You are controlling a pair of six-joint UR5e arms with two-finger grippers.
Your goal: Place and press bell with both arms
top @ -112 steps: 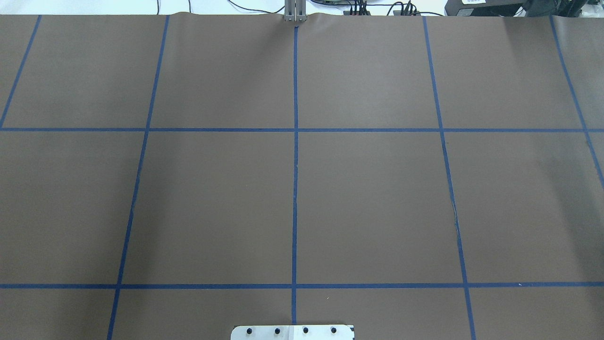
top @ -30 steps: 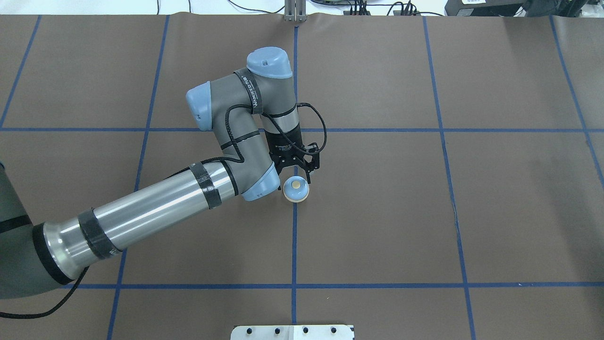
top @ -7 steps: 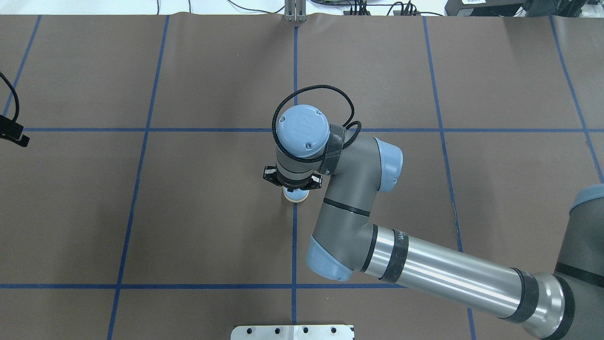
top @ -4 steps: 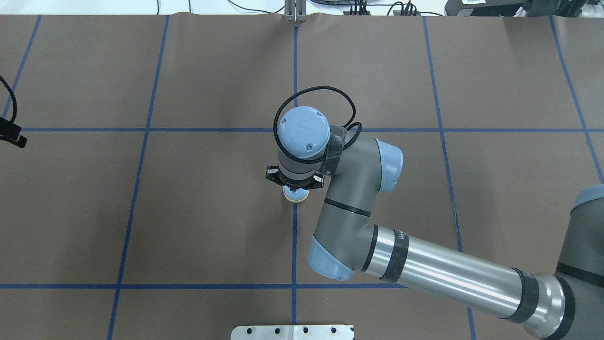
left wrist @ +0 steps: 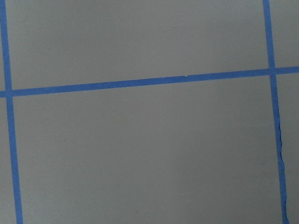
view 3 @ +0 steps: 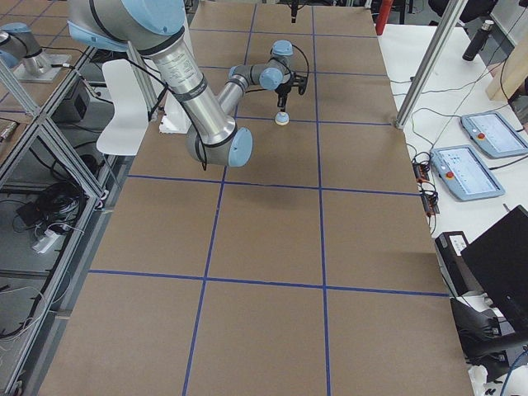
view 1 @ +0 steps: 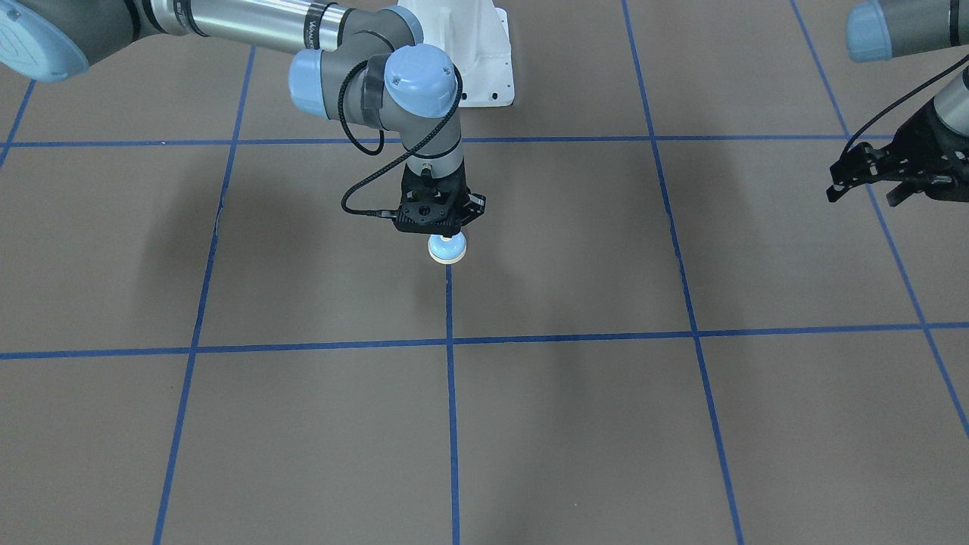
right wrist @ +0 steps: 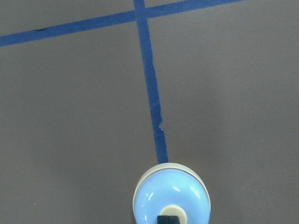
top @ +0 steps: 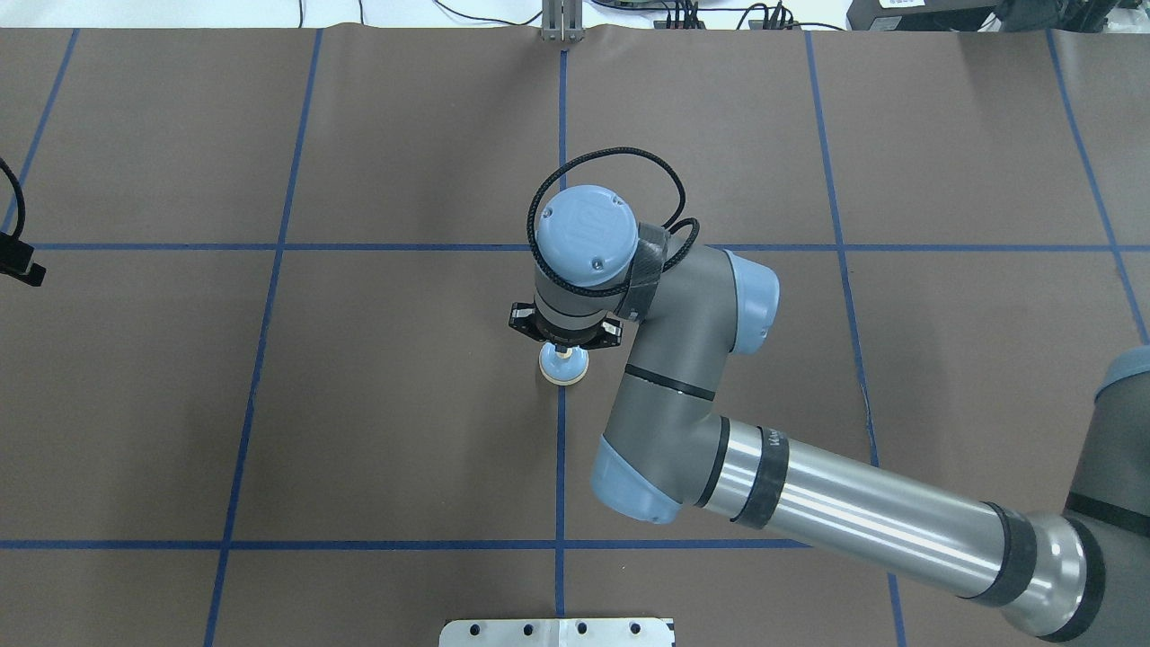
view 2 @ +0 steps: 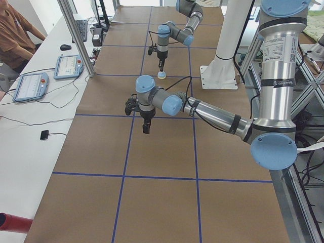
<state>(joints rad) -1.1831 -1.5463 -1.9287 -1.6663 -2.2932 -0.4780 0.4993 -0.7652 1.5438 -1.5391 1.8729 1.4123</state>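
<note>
**Left gripper (view 1: 863, 195) open and empty; right gripper (top: 564, 348) closed, tip at the button of the bell (top: 563, 371)**

At the far left edge of the overhead view only a black corner of the left gripper shows, over the table (top: 404, 404). The front-facing view shows more of it: its two fingers stand apart, the jaws open; nothing sits between them and they touch nothing. It hangs above the brown surface, well apart from the bell; the left wrist camera sees only bare table and blue tape lines (left wrist: 140, 83).

In the middle stands the bell, upright on its cream base ring; it sits right on the central tape line, between the two cross lines and nearer the far one; its light-blue dome is in plain sight. Directly above it the right gripper points straight down; its fingers are drawn together into one narrow black tip, and they clasp nothing. In the right wrist view that tip lies over the middle of the cream button (right wrist: 180, 213); both side views put it right by the top of the bell. Whether it bears down on the button, merely meets it or stops just short of it, I cannot tell.

To the right, the right arm (top: 835, 503) reaches in from the table's right edge; it is bent at the elbow, its wrist above the bell, and a black cable loops round the wrist cap.
</note>
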